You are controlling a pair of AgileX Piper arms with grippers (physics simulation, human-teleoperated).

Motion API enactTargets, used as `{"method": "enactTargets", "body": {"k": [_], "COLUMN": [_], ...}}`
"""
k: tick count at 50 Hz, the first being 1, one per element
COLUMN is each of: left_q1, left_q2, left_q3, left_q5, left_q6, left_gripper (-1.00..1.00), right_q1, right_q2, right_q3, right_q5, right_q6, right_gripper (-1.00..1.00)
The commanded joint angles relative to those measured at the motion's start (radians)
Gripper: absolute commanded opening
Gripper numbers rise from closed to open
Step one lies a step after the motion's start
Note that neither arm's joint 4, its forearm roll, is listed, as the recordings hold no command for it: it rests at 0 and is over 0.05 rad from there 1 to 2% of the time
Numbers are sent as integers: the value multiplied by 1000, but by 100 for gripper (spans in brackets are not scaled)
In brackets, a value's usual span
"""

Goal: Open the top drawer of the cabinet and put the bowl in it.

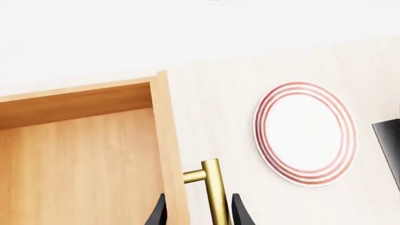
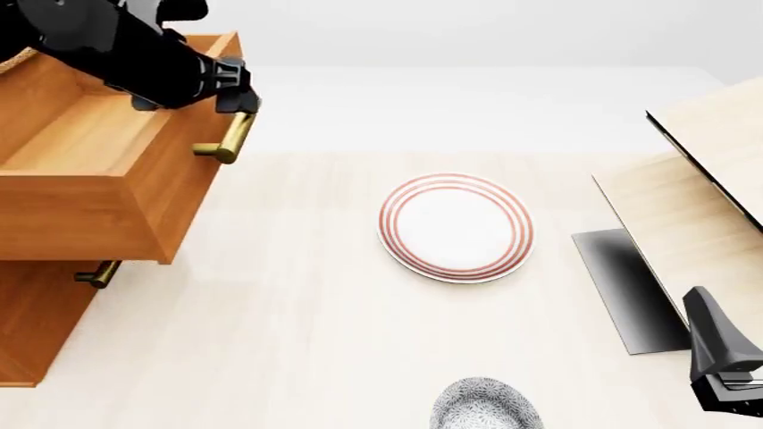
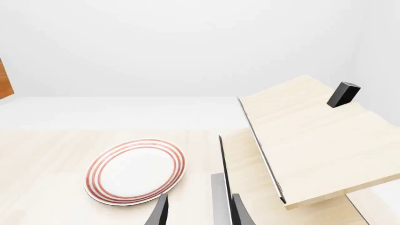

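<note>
The bowl sits at the table's near edge, a little right of centre, cut off by the frame; what shows is a small round rim, white with dense dark blue-grey speckles. The right gripper hangs near the table's near right corner, apart from the bowl, its fingers apart around nothing in its wrist view. Further in, mid-table, lies a red-ringed plate. At the far left the cabinet has its top drawer drawn well out, its inside bare wood. The left gripper straddles the brass handle; whether it grips, I cannot tell. Judging the pull done, the left should release and back away, then the right reach across to take the bowl by its rim.
</note>
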Motion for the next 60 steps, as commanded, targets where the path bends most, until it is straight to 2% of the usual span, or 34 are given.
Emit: {"method": "enactTargets", "body": {"k": [1, 6, 20, 26, 27, 31, 46, 50, 56, 60], "left_q1": [25, 47, 34, -8, -36, -48, -101, -160, -172, -211], "left_q2": [-73, -111, -167, -178, -167, -184, -240, -227, -234, -225], "left_q3": [31, 50, 59, 45, 29, 23, 75, 62, 87, 82], "left_q5": [16, 25, 44, 50, 47, 58, 45, 37, 27, 16], "left_q6": [82, 106, 137, 139, 128, 132, 167, 173, 181, 175], "left_gripper": [100, 100, 100, 100, 100, 100, 100, 100, 100, 100], "right_q1": [0, 0, 0, 0, 0, 0, 0, 0, 0, 0], "right_q2": [-2, -2, -2, -2, -3, -2, -3, -2, -2, -2], "right_q3": [1, 1, 1, 1, 1, 1, 1, 1, 1, 1], "right_q5": [1, 1, 1, 1, 1, 1, 1, 1, 1, 1], "right_q6": [-1, -1, -1, 0, 0, 0, 0, 0, 0, 0], "right_gripper": [100, 100, 100, 100, 100, 100, 100, 100, 100, 100]}}
